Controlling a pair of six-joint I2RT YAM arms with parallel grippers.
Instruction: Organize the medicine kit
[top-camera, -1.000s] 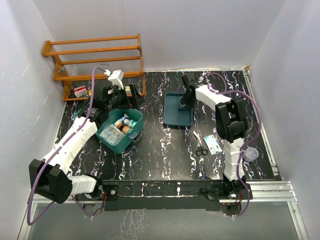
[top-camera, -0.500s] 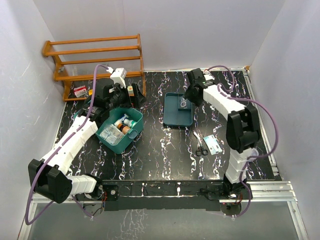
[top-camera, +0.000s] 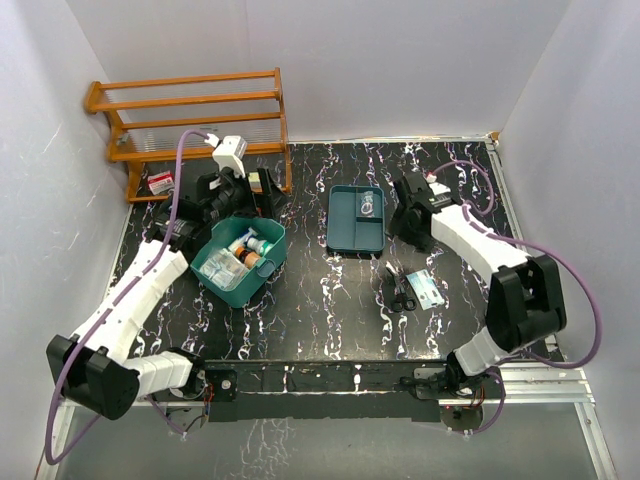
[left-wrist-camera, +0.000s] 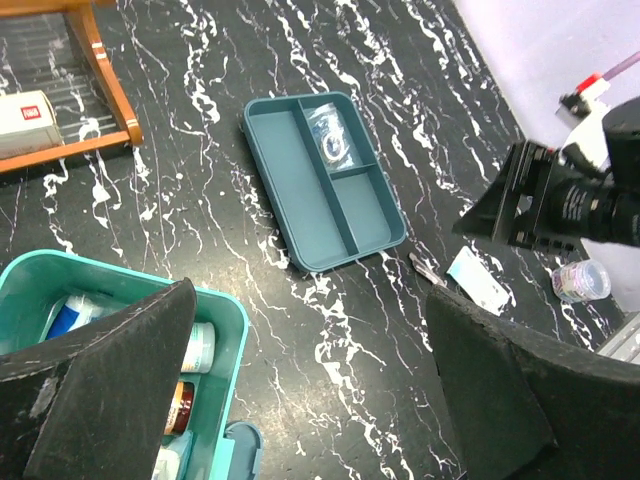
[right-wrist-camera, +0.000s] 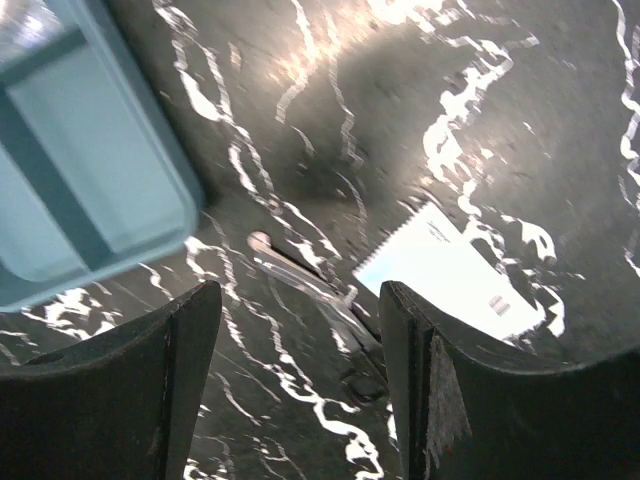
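Note:
The medicine kit (top-camera: 240, 262) is a teal-green case standing open at the left, with bottles and packets inside; its rim shows in the left wrist view (left-wrist-camera: 70, 275). My left gripper (top-camera: 240, 200) hangs above the kit's far edge, open and empty (left-wrist-camera: 310, 400). My right gripper (top-camera: 402, 230) is open and empty (right-wrist-camera: 300, 380) just right of the dark teal divided tray (top-camera: 350, 228), above black-handled scissors (right-wrist-camera: 310, 285) and a white and blue packet (right-wrist-camera: 450, 270). A small clear packet (top-camera: 368, 205) lies in the tray's far right compartment.
A wooden slatted rack (top-camera: 190, 100) stands at the back left with a white and red box (top-camera: 160, 183) on its bottom shelf. The scissors (top-camera: 400, 292) and the packet (top-camera: 428, 288) lie at the right centre. A small clear round pot (top-camera: 503, 308) sits near the right edge.
My right gripper has pulled back from over the divided tray towards the near right, leaving the clear packet in the tray. My left gripper has shifted only slightly.

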